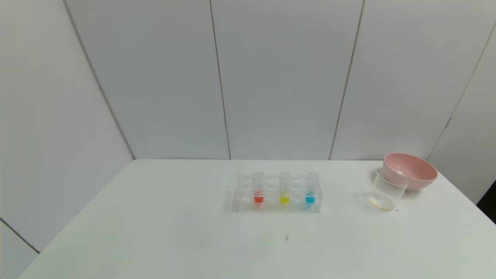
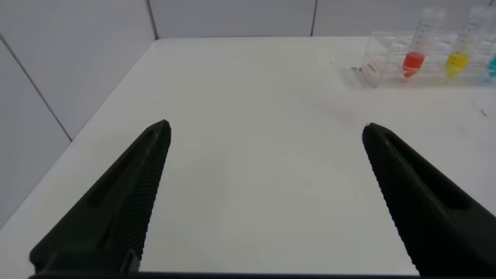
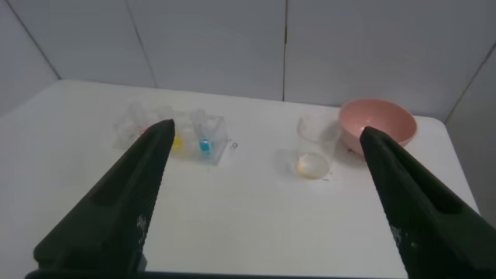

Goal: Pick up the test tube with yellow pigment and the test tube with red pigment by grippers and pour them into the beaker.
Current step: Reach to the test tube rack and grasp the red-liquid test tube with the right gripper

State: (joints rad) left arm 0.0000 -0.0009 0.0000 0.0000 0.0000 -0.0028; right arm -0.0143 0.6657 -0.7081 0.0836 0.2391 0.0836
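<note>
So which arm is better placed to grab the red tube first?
Probably left. The red tube sits at the rack's left end, and the open left gripper looks toward it. The right gripper, also open, faces the beaker.

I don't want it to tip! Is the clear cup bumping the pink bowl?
Cannot tell. In the head view, the beaker overlaps the pink bowl, with no gap visible.

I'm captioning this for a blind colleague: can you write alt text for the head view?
A clear rack on a white table holds three upright tubes: red, yellow and blue. To its right stands a clear beaker, just in front of a pink bowl. No arms are in sight.
</note>
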